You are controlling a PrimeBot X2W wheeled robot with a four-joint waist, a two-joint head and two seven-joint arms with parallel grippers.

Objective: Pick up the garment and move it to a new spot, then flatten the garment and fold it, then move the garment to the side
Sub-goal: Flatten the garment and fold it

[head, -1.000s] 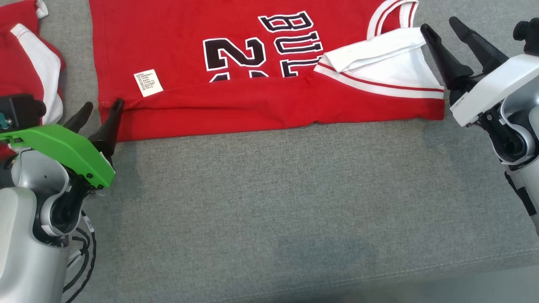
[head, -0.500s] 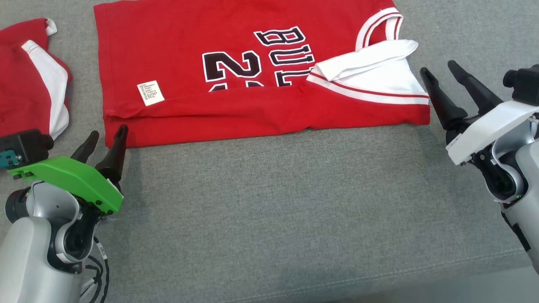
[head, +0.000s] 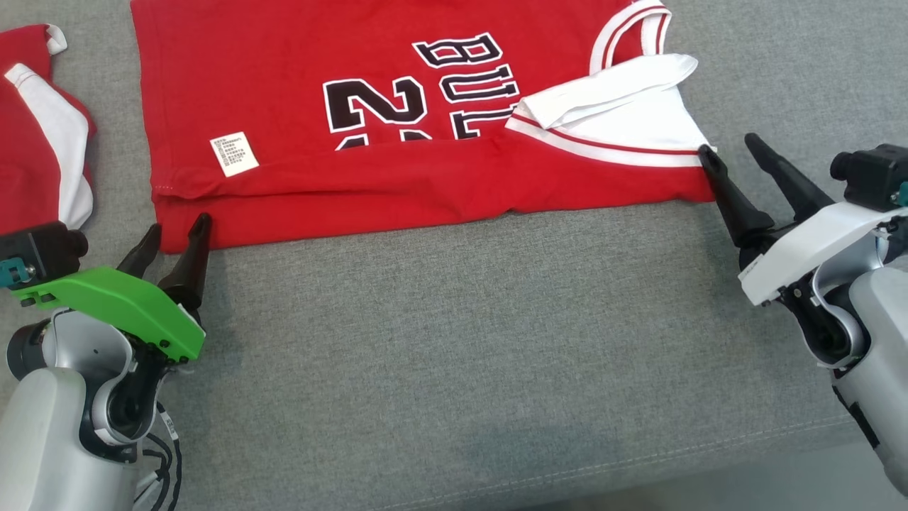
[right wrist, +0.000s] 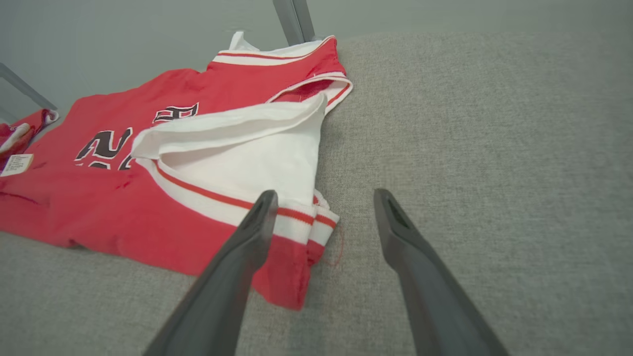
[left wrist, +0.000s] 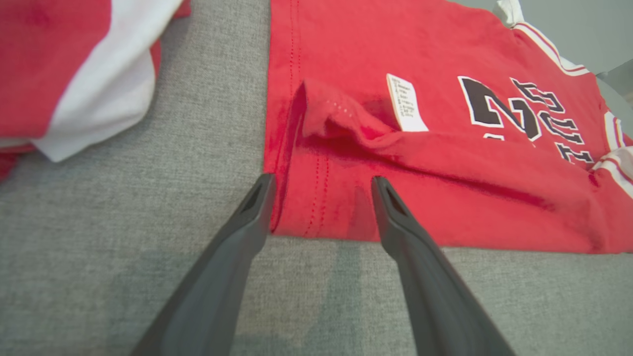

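The garment point(head: 397, 184) is a red jersey with black-and-white lettering, a white care label point(head: 234, 153) and a white sleeve point(head: 624, 106). It lies on the grey surface with its near edge folded up over the number. My left gripper point(head: 177, 228) is open just off the jersey's near left corner point(left wrist: 316, 207), with nothing between its fingers. At the near right corner point(right wrist: 301, 257), the right gripper point(head: 727, 149) stands open, its left fingertip at the striped edge. Neither holds the cloth.
A second red-and-white garment point(head: 42, 149) lies bunched at the far left, seen too in the left wrist view point(left wrist: 74, 64). The grey padded surface point(head: 454, 341) stretches bare in front of the jersey, with its seamed front edge point(head: 638, 461) near me.
Both grippers have come down a little at the jersey's near corners, still open. The head view shifted a little between frames.
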